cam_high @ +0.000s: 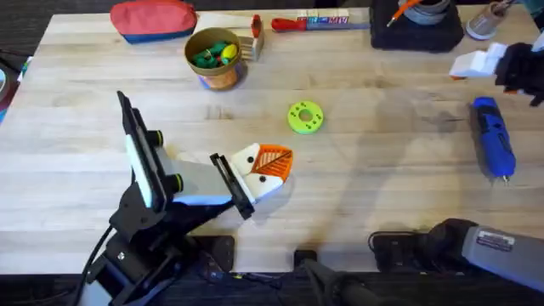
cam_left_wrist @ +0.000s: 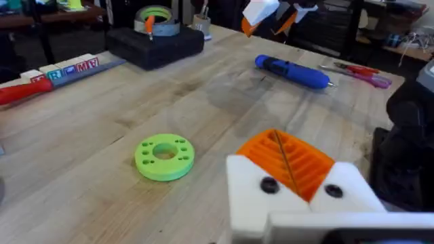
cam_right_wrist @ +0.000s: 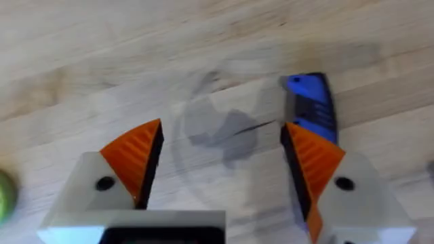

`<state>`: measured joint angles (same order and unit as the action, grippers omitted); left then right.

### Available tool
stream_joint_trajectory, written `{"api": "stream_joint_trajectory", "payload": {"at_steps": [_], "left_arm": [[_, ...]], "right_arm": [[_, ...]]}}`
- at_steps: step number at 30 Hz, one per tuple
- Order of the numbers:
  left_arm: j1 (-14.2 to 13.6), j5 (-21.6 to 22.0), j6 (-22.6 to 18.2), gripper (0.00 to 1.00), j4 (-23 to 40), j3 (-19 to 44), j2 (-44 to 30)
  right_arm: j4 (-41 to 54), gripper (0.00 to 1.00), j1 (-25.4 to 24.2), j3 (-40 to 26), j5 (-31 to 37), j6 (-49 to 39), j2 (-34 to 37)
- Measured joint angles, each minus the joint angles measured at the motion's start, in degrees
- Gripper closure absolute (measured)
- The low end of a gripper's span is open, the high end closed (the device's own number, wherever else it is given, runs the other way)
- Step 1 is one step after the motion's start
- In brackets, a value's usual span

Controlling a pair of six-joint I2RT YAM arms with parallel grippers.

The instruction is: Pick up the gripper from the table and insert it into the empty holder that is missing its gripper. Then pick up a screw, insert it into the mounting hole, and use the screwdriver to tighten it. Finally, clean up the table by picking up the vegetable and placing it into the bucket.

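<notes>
Screwdriver (cam_high: 493,138) lies flat on the table (cam_high: 382,187), just ahead of the right gripper (cam_right_wrist: 222,129) and off to one side. Its blue body shows past the tip of one finger rather than in the gap. That gripper hangs above the wood with its fingers wide apart and nothing between the orange pads (cam_right_wrist: 308,163).

The risk I see is the offset. A straight drop from here would likely land that pad on top of the round barrel instead of straddling it. The driver could then roll or skid away, or get pinched at one end and tip once lifted. Sliding sideways until the barrel sits between the fingers should come first.

The left gripper (cam_left_wrist: 281,146) is well away from it, low by the green disc (cam_high: 305,117), pads pressed together on nothing. The bucket (cam_high: 217,58) is farther off, with green and yellow pieces inside.
</notes>
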<state>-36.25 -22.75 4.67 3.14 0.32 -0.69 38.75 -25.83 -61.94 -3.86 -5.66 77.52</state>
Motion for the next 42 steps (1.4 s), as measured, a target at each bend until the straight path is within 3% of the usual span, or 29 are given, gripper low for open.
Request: {"api": "stream_joint_trajectory", "payload": {"at_steps": [9,17,26,39,42], "left_arm": [[0.0,0.0,0.0,0.995,0.0,0.0,0.0],[0.0,0.0,0.0,0.995,0.0,0.0,0.0],[0.0,0.0,0.0,0.995,0.0,0.0,0.0],[0.0,0.0,0.0,0.995,0.0,0.0,0.0],[0.0,0.0,0.0,0.995,0.0,0.0,0.0]], "right_arm": [[5.2,0.01,-4.8,-3.6,8.7,-20.3,10.6],[4.0,0.01,-6.7,-3.6,15.1,-30.6,17.4],[1.9,0.01,-9.9,-3.6,12.7,-32.5,21.6],[-1.4,0.01,-13.0,-3.6,4.7,-28.2,22.8],[-1.5,0.065,-13.2,-3.7,3.9,-27.9,23.5]]}}
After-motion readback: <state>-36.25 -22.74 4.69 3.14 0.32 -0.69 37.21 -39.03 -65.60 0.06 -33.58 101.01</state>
